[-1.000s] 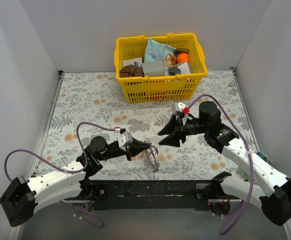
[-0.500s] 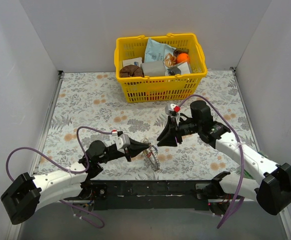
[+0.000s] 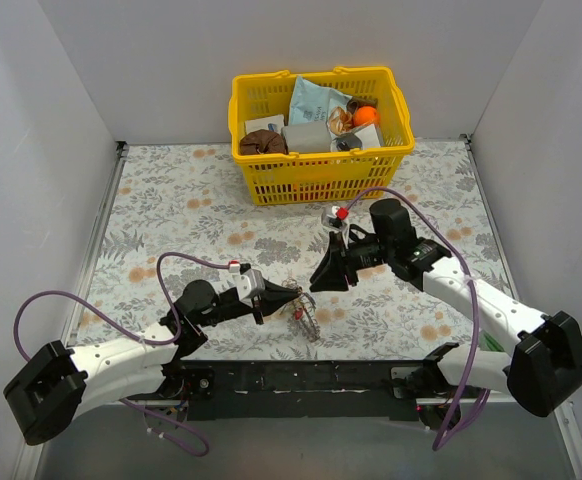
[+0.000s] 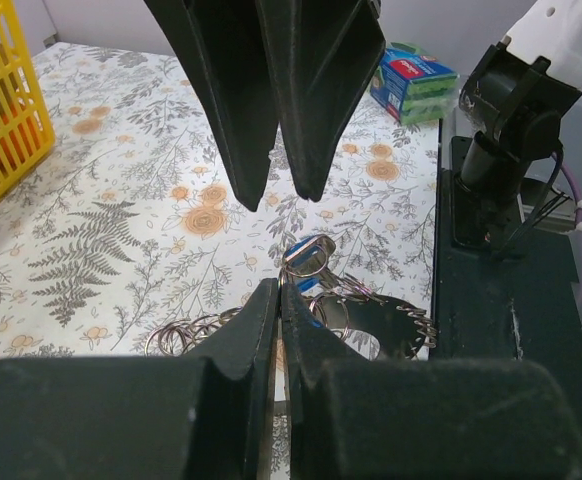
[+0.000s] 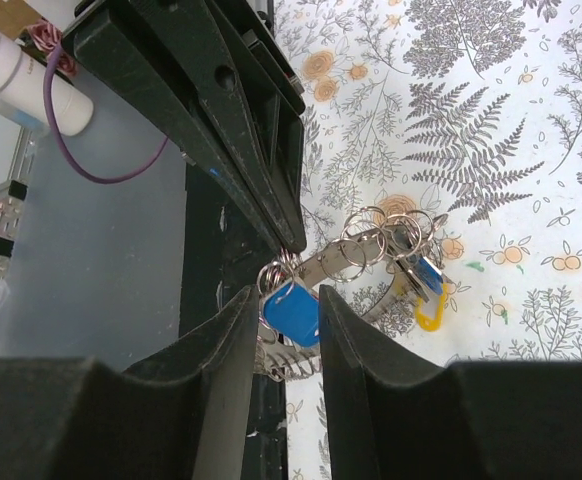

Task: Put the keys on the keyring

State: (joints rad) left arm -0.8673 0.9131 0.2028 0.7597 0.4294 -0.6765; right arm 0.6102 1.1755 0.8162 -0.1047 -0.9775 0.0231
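My left gripper (image 3: 289, 296) is shut on the keyring (image 3: 306, 320) and holds it well above the table, near its front edge. In the left wrist view the silver band (image 4: 396, 308) curves off to the right of the closed fingertips (image 4: 263, 300). A blue-headed key (image 4: 311, 252) and several small rings (image 4: 186, 335) hang on the band. My right gripper (image 3: 319, 282) is open, its tips close over the ring. In the right wrist view a blue key (image 5: 293, 310) shows between the right gripper's fingers (image 5: 243, 310), beyond their tips. A second blue key (image 5: 426, 275) and a yellow clip (image 5: 426, 312) hang further along the keyring (image 5: 346, 255).
A yellow basket (image 3: 261, 180) full of odds and ends stands at the back centre. A blue-green packet (image 4: 416, 80) lies by the right arm's base. The black base rail (image 3: 301, 380) runs along the near edge, just under the ring.
My right gripper has moved left and down toward the keyring, and its jaws have narrowed. The left gripper has sunk slightly, still holding the ring.
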